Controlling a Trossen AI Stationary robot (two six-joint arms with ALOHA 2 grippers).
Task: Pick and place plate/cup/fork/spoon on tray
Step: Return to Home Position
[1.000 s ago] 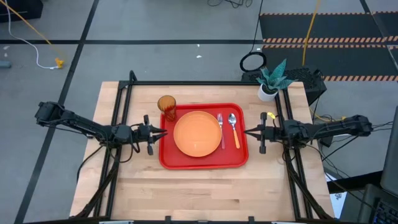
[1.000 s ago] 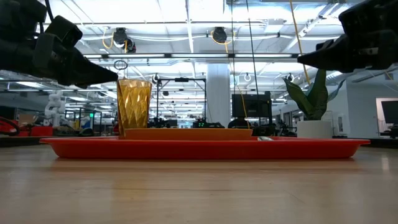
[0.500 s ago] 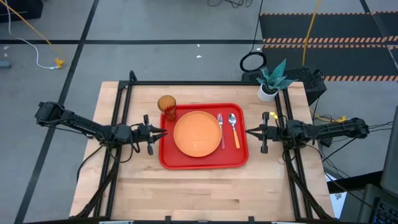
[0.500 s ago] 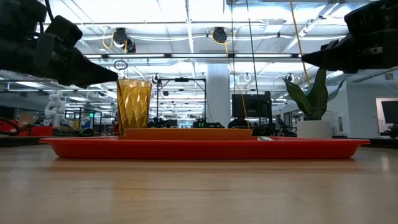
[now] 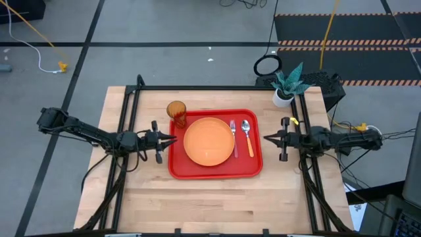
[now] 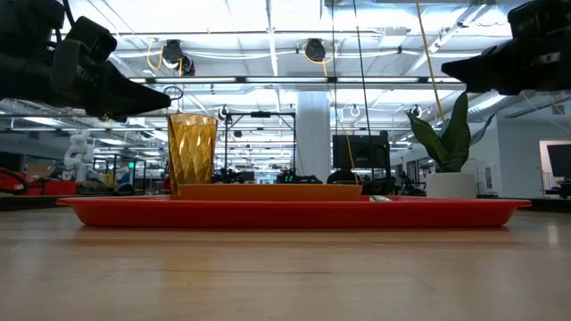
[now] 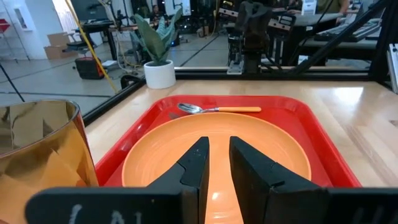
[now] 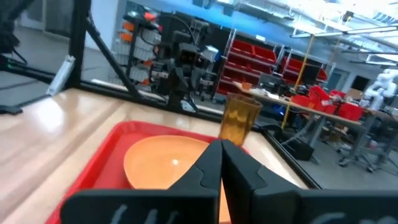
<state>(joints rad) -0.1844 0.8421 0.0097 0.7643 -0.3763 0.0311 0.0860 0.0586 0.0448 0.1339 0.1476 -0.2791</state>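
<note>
Jaws first: we see our left gripper (image 5: 172,139) with its jaws a narrow gap apart and nothing between them, hovering with its fingertips just inside the left rim of the tray, while our right gripper (image 5: 266,138) has its jaws pressed together, empty, hovering just beyond the tray's right rim; the two face each other across the tray. By size, the wooden worktop comes first, edged by a black frame (image 5: 210,87). On it, the red tray (image 5: 214,170) lies flat in the middle, and everything for the task sits inside its rim. Next, the orange plate (image 5: 208,141) lies flat in the tray's centre. A potted plant (image 5: 286,84) in a white pot stands on the worktop's far right corner, well apart from the tray. At the tray's far left corner, we see the amber cup (image 5: 175,112) standing upright just beside the plate. Right of the plate, the fork (image 5: 233,135) and then the spoon (image 5: 247,134) lie side by side, near each other, heads toward the far edge.
</note>
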